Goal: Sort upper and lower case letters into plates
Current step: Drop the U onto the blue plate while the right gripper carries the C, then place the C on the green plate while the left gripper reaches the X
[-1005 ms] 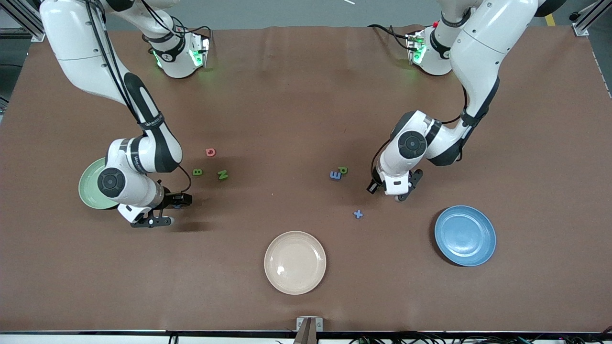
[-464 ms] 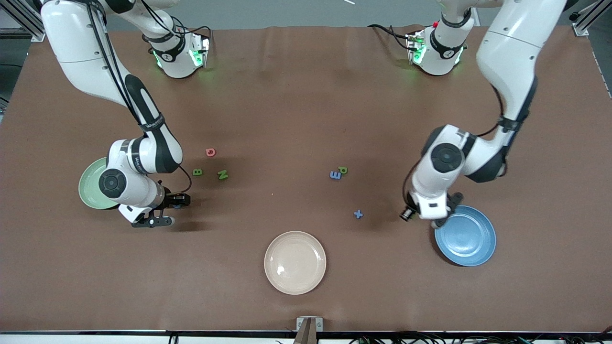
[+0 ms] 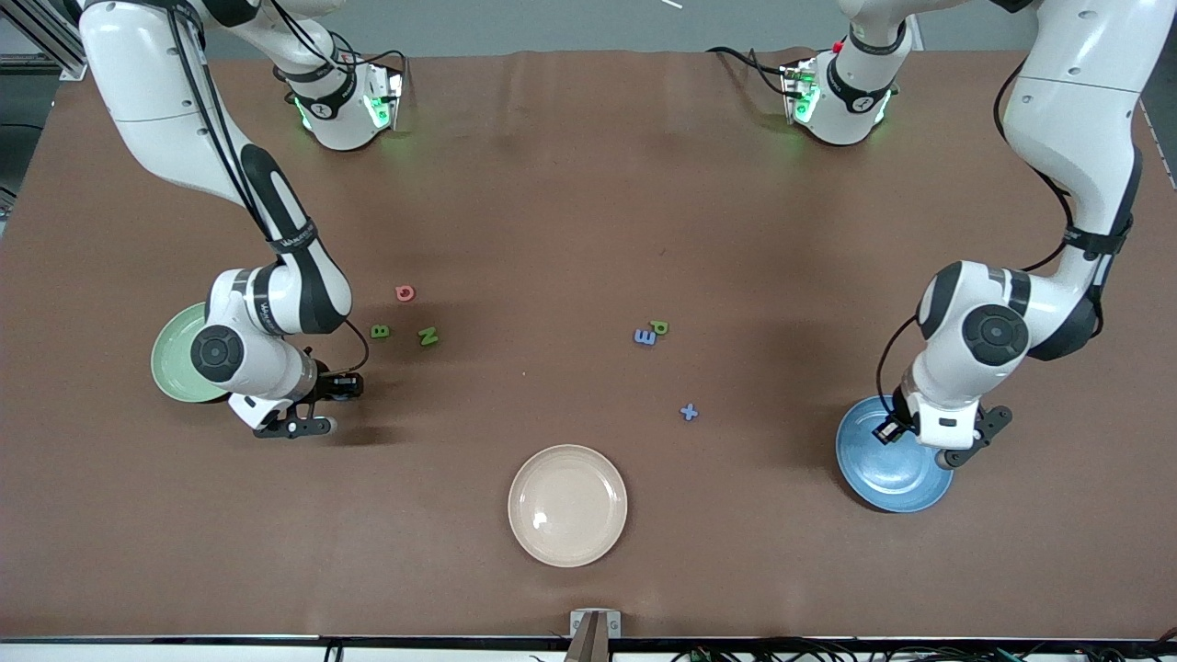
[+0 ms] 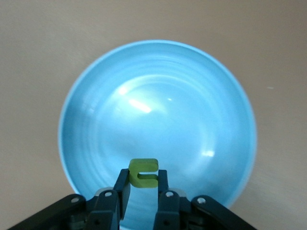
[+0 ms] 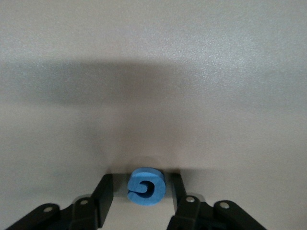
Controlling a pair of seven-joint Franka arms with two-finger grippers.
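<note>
Table [image 3: 570,184]: brown, both arms working, neither waiting.

Plates, 3 of them. Mint plate [image 3: 170,368] sits at the right arm's end, partly hidden under that arm; the part that shows is bare. Blue plate [image 3: 897,483] is at the left arm's end and is empty in the left wrist view. Cream plate [image 3: 567,506] is mid-table, nearest the front camera, empty, and not part of the sort.

Grippers. Left gripper [image 3: 947,443] hangs over the blue plate, fingers pressed onto a green letter [image 4: 144,172], C-shaped; can't tell upper or lower case. Right gripper [image 3: 324,405] is low at the table just beside the mint plate. Its fingers are spread to either side of a blue letter [image 5: 146,186] lying on the table, w/ a gap each side, so no grip yet.

Loose letters, 6. Red G [image 3: 405,292], green B [image 3: 380,331] and green N [image 3: 428,336] are grouped near the right gripper, farther from the camera than it. Green P [image 3: 659,326] and blue E [image 3: 645,337] touch, mid-table. Blue x [image 3: 689,412] lies nearer the camera than that pair.

Progress, my read: 0 of 8 sorted as far as can be seen. 1 is about to be dropped in the blue plate, 1 is about to be picked, 6 are untouched. Early stage.
</note>
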